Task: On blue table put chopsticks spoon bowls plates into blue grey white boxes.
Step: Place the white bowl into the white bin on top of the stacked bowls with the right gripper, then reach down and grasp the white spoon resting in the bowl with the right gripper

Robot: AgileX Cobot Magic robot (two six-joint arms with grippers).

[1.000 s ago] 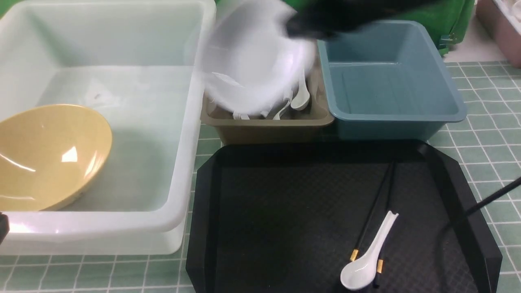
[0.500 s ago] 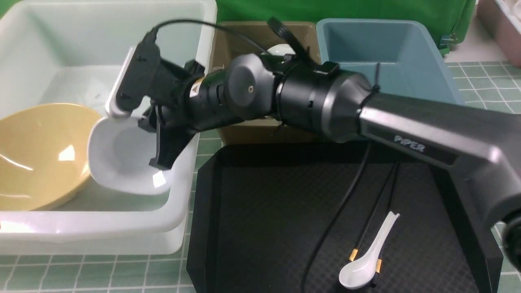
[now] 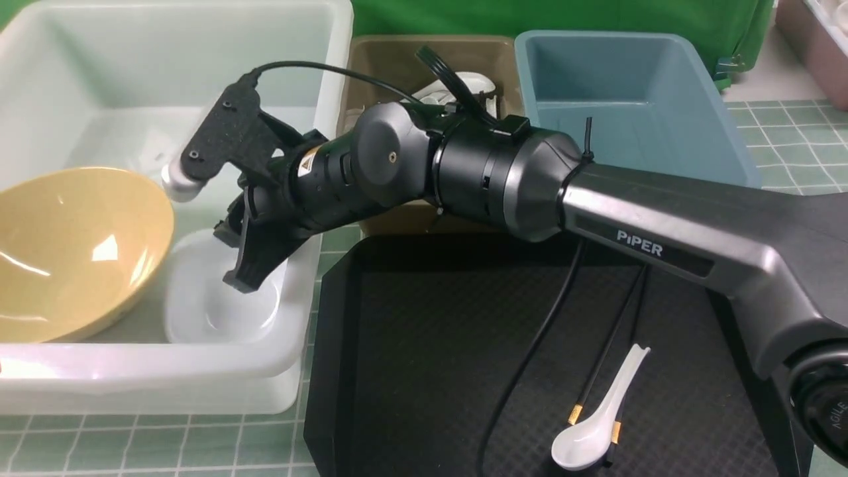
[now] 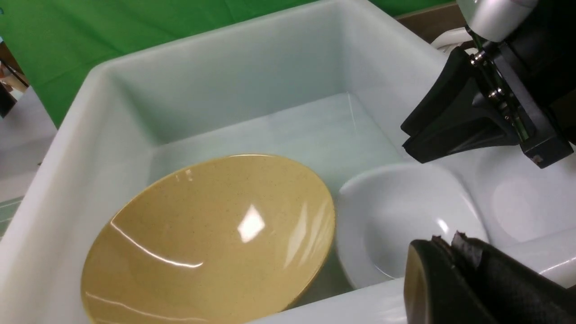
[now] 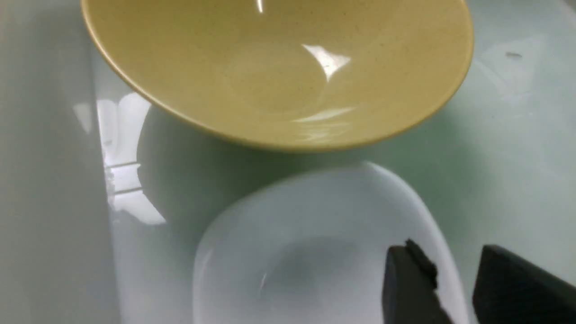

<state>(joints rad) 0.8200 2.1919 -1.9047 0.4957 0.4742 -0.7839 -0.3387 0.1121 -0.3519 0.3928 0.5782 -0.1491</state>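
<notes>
The white dish [image 3: 218, 311] is seen lying flat in the near right corner of the translucent white box [image 3: 132, 371], just beside the yellow bowl [image 3: 73, 252], which is tilted against the box's left side. The right gripper [image 5: 450, 252] is held just above the dish with its jaws spread, and nothing is gripped between them. The left gripper [image 4: 447, 240] is seen at the near rim of the white box, its jaws pressed together and empty. The grey box [image 3: 391, 66] and the blue box [image 3: 629, 99] are set to the right of the white one on the blue table [image 3: 795, 132]. On the black tray [image 3: 430, 344], the chopsticks [image 3: 613, 344] and the spoon [image 3: 596, 430] are found near the near right corner, the spoon laid across the chopsticks.
</notes>
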